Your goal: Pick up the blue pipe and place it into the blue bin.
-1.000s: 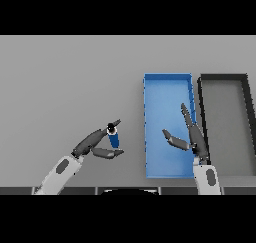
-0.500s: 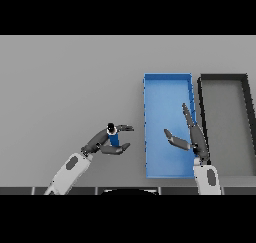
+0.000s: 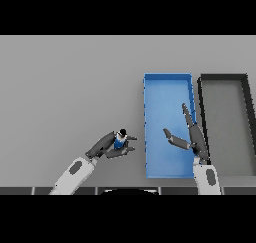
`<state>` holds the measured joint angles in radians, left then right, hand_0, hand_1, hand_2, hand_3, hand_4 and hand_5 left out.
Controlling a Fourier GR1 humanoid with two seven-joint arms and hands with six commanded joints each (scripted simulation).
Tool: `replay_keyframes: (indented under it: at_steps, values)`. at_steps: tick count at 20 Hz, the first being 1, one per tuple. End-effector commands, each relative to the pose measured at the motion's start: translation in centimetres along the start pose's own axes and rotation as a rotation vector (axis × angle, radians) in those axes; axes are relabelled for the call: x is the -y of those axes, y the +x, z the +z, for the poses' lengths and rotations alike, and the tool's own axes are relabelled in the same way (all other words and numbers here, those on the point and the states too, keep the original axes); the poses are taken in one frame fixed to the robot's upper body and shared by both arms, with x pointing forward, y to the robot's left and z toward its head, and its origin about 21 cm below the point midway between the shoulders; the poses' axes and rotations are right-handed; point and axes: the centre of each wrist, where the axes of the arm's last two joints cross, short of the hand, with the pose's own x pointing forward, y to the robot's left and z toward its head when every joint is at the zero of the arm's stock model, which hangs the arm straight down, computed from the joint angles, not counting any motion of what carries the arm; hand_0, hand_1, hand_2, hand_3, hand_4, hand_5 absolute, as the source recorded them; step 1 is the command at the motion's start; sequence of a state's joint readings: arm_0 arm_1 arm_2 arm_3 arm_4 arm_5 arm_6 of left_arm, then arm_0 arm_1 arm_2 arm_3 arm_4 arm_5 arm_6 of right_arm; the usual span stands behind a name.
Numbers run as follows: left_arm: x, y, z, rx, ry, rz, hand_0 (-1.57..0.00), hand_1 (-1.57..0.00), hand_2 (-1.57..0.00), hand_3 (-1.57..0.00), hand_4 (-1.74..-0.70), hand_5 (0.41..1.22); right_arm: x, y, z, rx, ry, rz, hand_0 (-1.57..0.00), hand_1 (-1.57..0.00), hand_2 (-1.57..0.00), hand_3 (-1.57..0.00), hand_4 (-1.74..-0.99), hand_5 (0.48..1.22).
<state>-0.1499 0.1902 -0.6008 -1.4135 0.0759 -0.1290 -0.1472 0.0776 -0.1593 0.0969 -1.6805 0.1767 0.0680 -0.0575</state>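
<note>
A short blue pipe (image 3: 119, 140) with a dark top is held in my left hand (image 3: 106, 146), whose fingers and thumb curl round it, just left of the blue bin (image 3: 167, 88). The bin is a long open tray lying lengthwise in the right half of the table. My right hand (image 3: 192, 136) hovers over the bin's near right part with fingers straight and thumb spread, holding nothing.
A dark grey bin (image 3: 223, 81) of the same shape sits directly right of the blue one, their long sides almost touching. The grey table (image 3: 65, 87) spreads to the left and back.
My left hand has carried the blue pipe rightwards, closer to the blue bin's left wall. The right hand has stayed over the bin.
</note>
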Motion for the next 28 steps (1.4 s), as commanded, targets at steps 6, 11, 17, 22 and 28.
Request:
replay_keyframes:
  at_steps: [6,11,17,22,28]
  values:
    - [0.4,2.4,-1.6,0.161,0.015,0.007,-1.52,-1.53,-1.54,-1.53,-1.48,1.206,0.3,0.2,-0.4,-0.001,0.0,0.006,0.0,0.0,0.0,0.0,-1.154,0.55]
    - [0.6,5.2,-2.9,0.22,0.004,-0.017,-1.55,-1.56,-1.56,-1.56,-1.47,1.216,0.4,0.1,-0.1,0.006,-0.001,0.025,0.0,0.0,0.0,0.0,-1.135,0.559]
    - [0.7,7.0,-2.9,0.22,-0.051,-0.035,-1.57,-1.57,-1.57,-1.57,-1.47,1.22,0.5,-0.2,0.2,-0.016,0.0,0.034,0.0,0.0,0.0,0.0,-1.124,0.574]
    - [1.0,6.8,-3.2,0.2,-0.06,-0.035,-1.57,-1.57,-1.57,-1.57,-1.47,1.22,-1.0,-0.1,2.9,0.006,-0.102,0.037,0.0,0.0,0.0,0.0,-1.123,0.578]
    - [0.6,6.7,-3.2,0.205,-0.057,-0.044,-1.57,-1.57,-1.57,-1.57,-1.47,1.221,-1.5,0.9,4.3,0.039,-0.176,-0.008,0.0,-0.02,-0.02,0.0,-1.178,0.569]
